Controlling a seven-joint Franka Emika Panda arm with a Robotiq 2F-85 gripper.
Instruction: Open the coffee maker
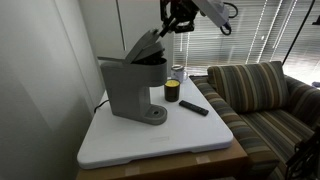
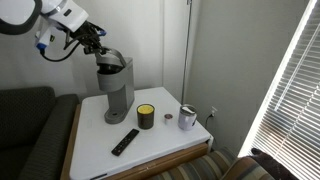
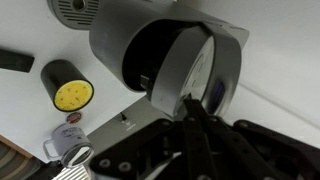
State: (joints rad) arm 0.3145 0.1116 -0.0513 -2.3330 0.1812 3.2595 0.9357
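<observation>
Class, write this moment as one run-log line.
stage: lid up | coffee maker: lid tilted open | tool: by lid's upper edge, grip unclear | nearby: yellow-topped can, remote

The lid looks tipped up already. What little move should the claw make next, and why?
Probably back away upward slightly: the lid of the coffee maker stands tilted open in both exterior views, and the claw hovers by its raised edge. Whether it touches, I cannot tell.
</observation>
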